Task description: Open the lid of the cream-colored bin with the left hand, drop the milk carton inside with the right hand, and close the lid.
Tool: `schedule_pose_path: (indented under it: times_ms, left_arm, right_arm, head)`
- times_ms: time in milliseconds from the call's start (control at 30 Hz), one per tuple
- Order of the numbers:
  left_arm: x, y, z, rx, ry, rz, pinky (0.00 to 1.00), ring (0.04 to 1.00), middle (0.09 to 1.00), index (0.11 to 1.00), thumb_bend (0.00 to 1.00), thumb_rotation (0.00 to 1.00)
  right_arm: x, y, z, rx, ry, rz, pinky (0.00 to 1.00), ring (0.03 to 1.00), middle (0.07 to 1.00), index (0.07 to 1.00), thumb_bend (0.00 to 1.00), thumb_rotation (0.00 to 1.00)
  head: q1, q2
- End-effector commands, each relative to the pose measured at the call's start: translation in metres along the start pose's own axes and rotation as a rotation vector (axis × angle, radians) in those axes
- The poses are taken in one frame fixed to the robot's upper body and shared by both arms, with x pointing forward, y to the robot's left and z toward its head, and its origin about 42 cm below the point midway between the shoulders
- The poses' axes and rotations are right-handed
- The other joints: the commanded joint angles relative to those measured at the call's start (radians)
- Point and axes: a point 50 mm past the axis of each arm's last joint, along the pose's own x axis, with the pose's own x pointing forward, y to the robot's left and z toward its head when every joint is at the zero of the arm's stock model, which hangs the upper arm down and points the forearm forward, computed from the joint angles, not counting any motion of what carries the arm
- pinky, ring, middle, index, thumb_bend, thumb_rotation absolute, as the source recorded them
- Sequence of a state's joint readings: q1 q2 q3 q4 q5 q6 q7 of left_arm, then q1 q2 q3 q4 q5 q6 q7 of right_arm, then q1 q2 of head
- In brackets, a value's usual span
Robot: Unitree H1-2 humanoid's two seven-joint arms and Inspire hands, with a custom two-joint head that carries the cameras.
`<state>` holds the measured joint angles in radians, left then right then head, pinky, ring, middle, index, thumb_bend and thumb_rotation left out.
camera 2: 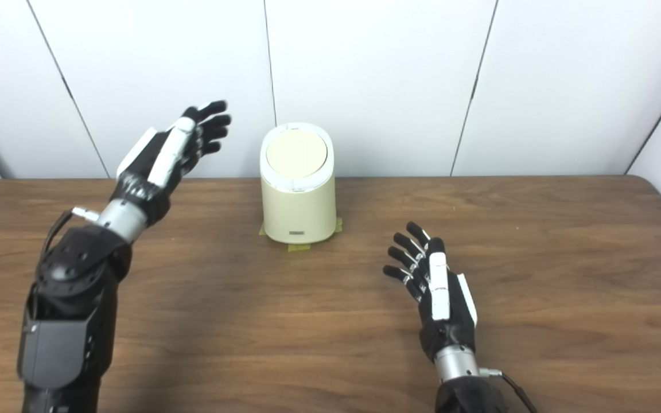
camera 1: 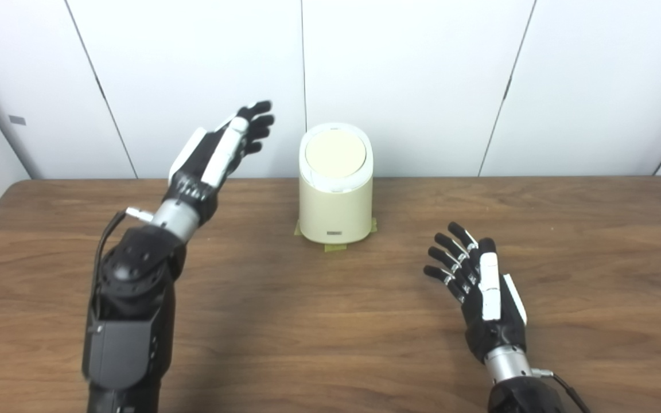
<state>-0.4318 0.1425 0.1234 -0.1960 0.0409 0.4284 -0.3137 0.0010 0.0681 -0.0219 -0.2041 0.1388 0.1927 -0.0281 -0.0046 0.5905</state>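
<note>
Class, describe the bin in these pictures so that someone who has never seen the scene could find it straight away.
Start at the brown wooden table set against white wall panels. Near its far edge, in the middle, stands a small cream-colored plastic bin with rounded sides. Its closed round lid sits in a white rim, strips of tape show at its base, and it is the only object standing on the table.
</note>
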Motion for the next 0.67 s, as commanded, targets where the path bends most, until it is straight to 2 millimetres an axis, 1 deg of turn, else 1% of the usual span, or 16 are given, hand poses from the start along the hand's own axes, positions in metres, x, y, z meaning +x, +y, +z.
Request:
schedule_pose_path:
  times_ms: [0,167,300,333,367,467,567,633]
  left_arm:
    - [-0.006,-0.001,0.009,-0.032,-0.043,0.020,0.93,0.926,0.915,0.933,0.44,1.00]
    - [-0.045,-0.005,-0.016,-0.091,-0.005,0.084,0.95,0.940,0.934,0.952,0.43,1.00]
    - [-0.069,-0.011,-0.026,-0.134,0.020,0.129,0.94,0.954,0.956,0.966,0.39,1.00]
    - [-0.074,-0.013,-0.028,-0.155,0.021,0.142,0.95,0.961,0.962,0.969,0.38,1.00]
    - [-0.077,-0.014,-0.029,-0.169,0.020,0.150,0.96,0.968,0.968,0.973,0.37,1.00]
    - [-0.087,-0.020,-0.033,-0.184,0.016,0.176,0.99,0.977,0.979,0.986,0.38,1.00]
    - [-0.096,-0.027,-0.039,-0.181,0.028,0.173,1.00,0.996,0.997,0.998,0.39,1.00]
    - [-0.102,-0.031,-0.045,-0.168,0.044,0.166,1.00,0.999,1.000,1.000,0.39,1.00]
  right_arm:
    - [0.007,0.008,0.020,0.022,-0.085,0.044,0.72,0.831,0.851,0.885,0.60,0.98]
    - [0.007,0.010,0.026,-0.013,-0.102,0.071,0.76,0.870,0.876,0.903,0.61,1.00]
    - [0.007,0.008,0.030,-0.045,-0.105,0.073,0.82,0.894,0.889,0.913,0.63,1.00]
    - [0.007,0.008,0.031,-0.044,-0.104,0.074,0.85,0.909,0.901,0.921,0.64,1.00]
    - [0.007,0.007,0.031,-0.044,-0.103,0.074,0.88,0.926,0.914,0.931,0.64,1.00]
    - [0.007,0.006,0.034,-0.064,-0.101,0.080,0.93,0.961,0.945,0.950,0.65,1.00]
    - [0.004,0.003,0.035,-0.119,-0.099,0.085,0.96,0.993,0.985,0.978,0.64,1.00]
    - [0.003,0.001,0.035,-0.150,-0.103,0.085,0.98,0.998,0.995,0.990,0.64,1.00]
  head:
    - [-0.001,0.003]
    - [-0.001,0.011]
    - [0.000,0.017]
    - [-0.001,0.018]
    - [-0.002,0.019]
    - [-0.005,0.023]
    - [-0.007,0.027]
    - [-0.011,0.031]
